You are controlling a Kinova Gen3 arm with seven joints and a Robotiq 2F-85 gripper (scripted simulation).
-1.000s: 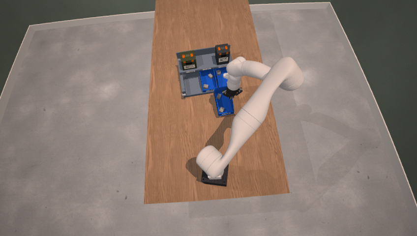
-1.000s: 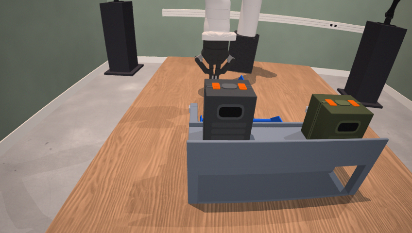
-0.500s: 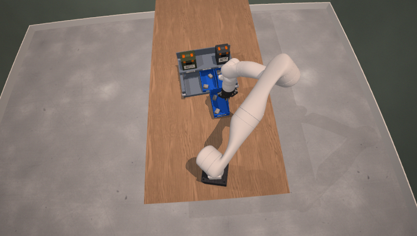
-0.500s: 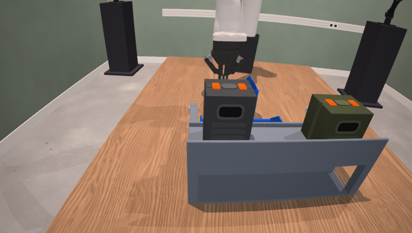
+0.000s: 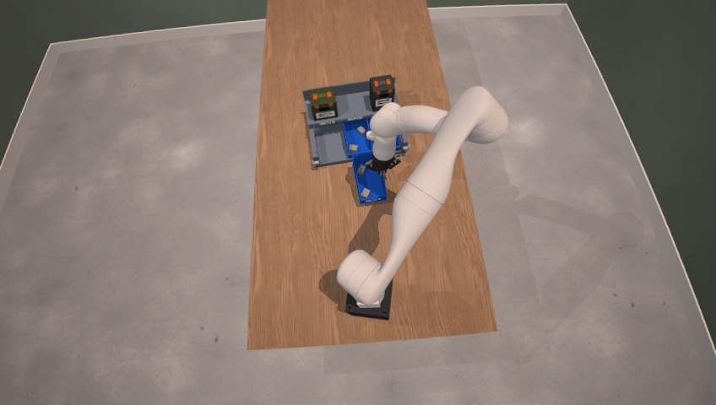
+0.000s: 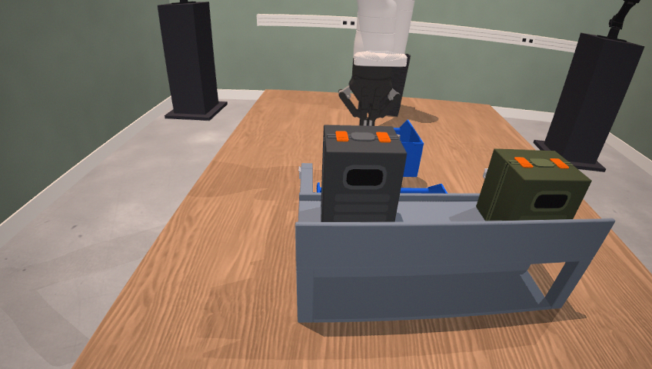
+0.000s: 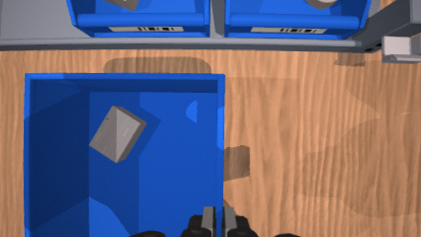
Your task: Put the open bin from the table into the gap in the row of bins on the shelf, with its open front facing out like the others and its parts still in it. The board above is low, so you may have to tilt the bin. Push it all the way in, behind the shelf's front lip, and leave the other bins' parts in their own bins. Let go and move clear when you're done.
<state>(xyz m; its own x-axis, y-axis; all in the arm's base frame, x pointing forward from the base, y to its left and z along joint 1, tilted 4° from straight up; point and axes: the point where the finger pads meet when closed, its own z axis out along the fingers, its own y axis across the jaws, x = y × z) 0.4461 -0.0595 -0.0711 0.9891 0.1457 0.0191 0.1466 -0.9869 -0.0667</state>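
The open blue bin (image 5: 371, 184) (image 6: 412, 147) (image 7: 163, 168) is in front of the grey shelf (image 5: 321, 150) (image 6: 411, 256) (image 7: 148, 43), with its labelled front facing away from the shelf. A grey part (image 7: 118, 133) lies in it. My gripper (image 5: 380, 170) (image 6: 368, 122) (image 7: 218, 223) points down and is shut on the bin's right side wall. Two blue bins (image 7: 140, 19) (image 7: 292, 20) sit in the shelf's middle and right slots, each with parts. The left slot (image 5: 328, 145) is an empty gap. The bin is in front of the middle slot.
A dark grey case (image 5: 382, 93) (image 6: 361, 174) and an olive case (image 5: 322, 102) (image 6: 533, 184) stand on the shelf's top board. Two black pillars (image 6: 189, 59) (image 6: 590, 95) stand beside the table's far end. My arm reaches over the shelf's right side.
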